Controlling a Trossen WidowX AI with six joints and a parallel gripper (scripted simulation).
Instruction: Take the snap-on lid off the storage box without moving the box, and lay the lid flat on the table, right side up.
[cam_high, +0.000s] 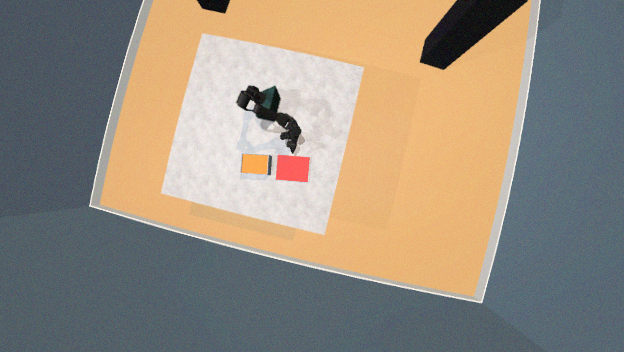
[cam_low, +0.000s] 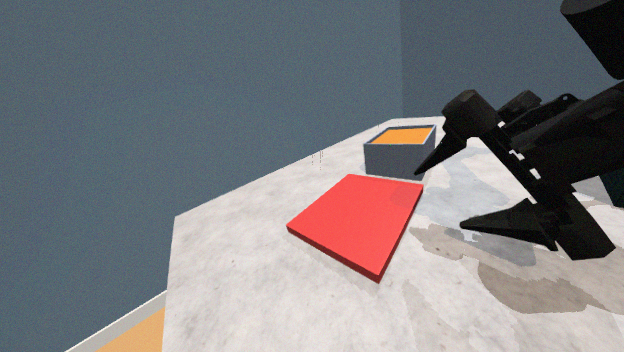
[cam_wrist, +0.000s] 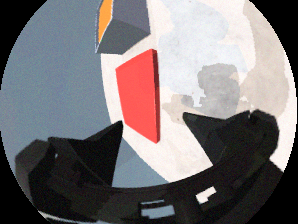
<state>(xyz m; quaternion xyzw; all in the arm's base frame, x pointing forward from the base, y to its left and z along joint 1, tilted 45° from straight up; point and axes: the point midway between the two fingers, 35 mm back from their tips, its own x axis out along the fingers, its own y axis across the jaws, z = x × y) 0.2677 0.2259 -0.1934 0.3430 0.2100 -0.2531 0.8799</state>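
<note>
The red lid (cam_high: 293, 168) (cam_low: 357, 220) (cam_wrist: 138, 97) looks flat on the white marbled table (cam_high: 210, 125) (cam_low: 240, 280), smooth face up and no rim showing; its underside is hidden. The dark grey-blue storage box (cam_high: 270, 165) (cam_low: 395, 161) (cam_wrist: 131, 37) stands upright and open beside it, orange inside, with a narrow gap between them. My gripper (cam_low: 438, 199) (cam_wrist: 154, 119) is wide open and empty. In the exterior view its fingertips are apart, just off the lid's edge on the arm side, one of them in front of the box's corner.
The arm's dark base (cam_high: 272, 100) stands on the table behind the gripper, away from the box and lid. The lid is the closest obstacle to the gripper. The table's outer edge (cam_high: 245, 214) lies beyond the box and lid. Black beams (cam_high: 450, 37) show at the top of the top view.
</note>
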